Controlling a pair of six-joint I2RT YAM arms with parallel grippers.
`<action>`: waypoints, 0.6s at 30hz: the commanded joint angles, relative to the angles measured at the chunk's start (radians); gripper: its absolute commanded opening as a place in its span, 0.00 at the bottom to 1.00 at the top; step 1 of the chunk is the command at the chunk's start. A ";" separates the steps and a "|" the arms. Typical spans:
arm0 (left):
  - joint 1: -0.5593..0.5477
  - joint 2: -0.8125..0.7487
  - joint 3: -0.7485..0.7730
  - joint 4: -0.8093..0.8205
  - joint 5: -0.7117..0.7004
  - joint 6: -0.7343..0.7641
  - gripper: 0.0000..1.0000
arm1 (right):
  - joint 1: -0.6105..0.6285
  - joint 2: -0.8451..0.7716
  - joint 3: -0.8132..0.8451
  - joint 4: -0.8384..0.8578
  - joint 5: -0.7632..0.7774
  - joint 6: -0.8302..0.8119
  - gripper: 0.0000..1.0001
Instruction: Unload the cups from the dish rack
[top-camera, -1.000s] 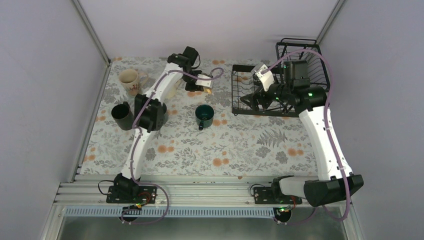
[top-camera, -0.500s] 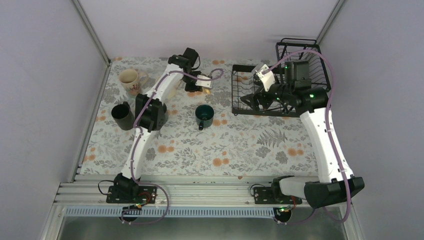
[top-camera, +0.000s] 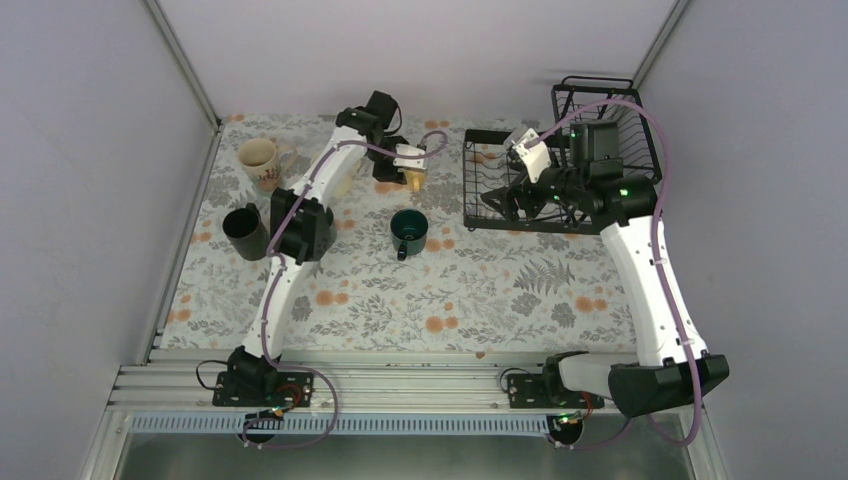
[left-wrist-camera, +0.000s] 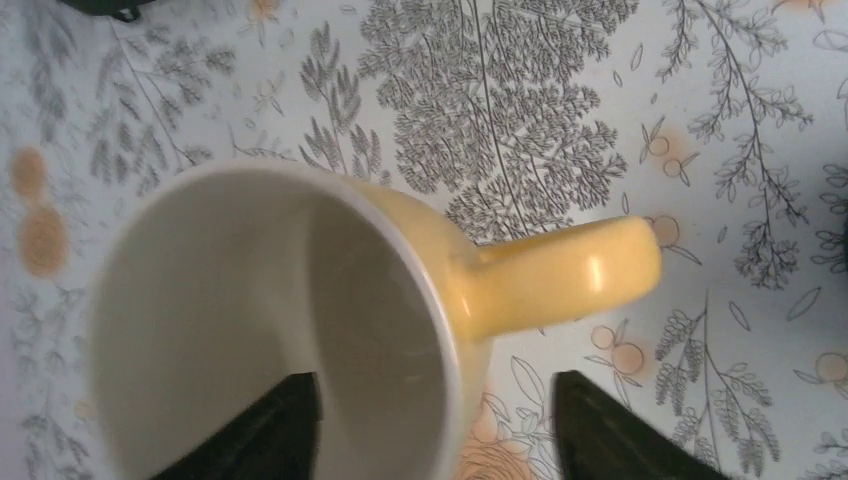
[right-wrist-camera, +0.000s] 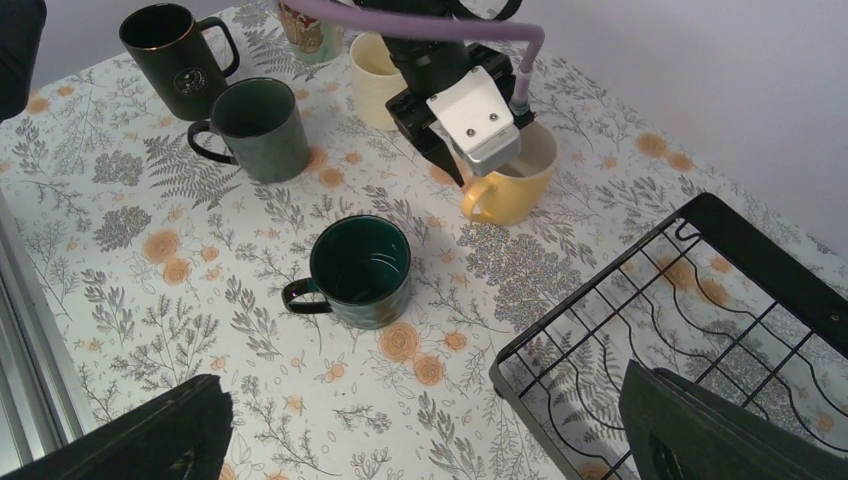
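Left wrist view: left claw (left-wrist-camera: 435, 385) spread, clasping nothing, straddles yellow mug (left-wrist-camera: 250, 330) wall beside handle (left-wrist-camera: 560, 275); mug stands on tabletop (left-wrist-camera: 700, 120).

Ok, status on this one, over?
Left gripper open, straddling yellow mug rim, mug down on table. Right gripper open, empty, by dish rack corner. Teal mug and four more already out; nothing blocking.

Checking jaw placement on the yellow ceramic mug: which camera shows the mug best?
Left wrist: the yellow ceramic mug is close up, its wall between the open jaws of the left gripper. Right wrist shows it small, partly behind that gripper; top external shows only a sliver.
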 joint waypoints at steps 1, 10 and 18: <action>0.005 -0.045 0.031 0.037 0.024 -0.064 0.72 | -0.004 -0.032 -0.012 0.028 -0.007 0.013 1.00; 0.011 -0.178 0.032 0.197 -0.048 -0.294 1.00 | -0.005 -0.061 -0.050 0.060 0.086 0.028 1.00; 0.014 -0.480 -0.268 0.443 -0.537 -0.754 1.00 | -0.027 -0.105 -0.120 0.263 0.400 0.161 1.00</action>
